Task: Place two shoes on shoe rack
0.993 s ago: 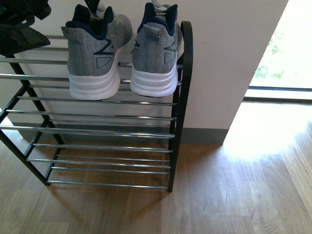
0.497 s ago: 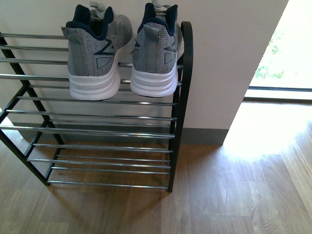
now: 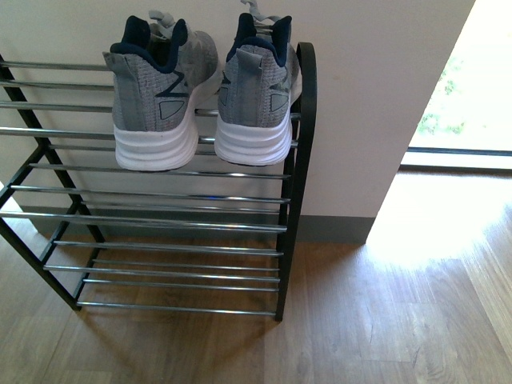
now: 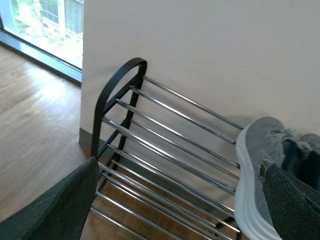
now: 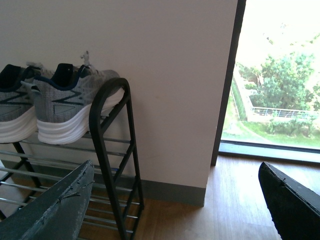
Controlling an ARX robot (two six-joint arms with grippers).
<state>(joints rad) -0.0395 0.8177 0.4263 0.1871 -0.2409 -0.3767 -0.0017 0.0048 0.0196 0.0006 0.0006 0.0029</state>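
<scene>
left gripper (image 4: pixel 178 162) gone from front view, fingers spread wide; right gripper (image 5: pixel 175 164) likewise spread.

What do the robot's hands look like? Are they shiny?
Not shiny. The left gripper has two dark grey, wedge-shaped fingers with a dull, rough surface. The right gripper matches, its fingers scratched. No cables or markings show, and the arms themselves are out of view.
</scene>
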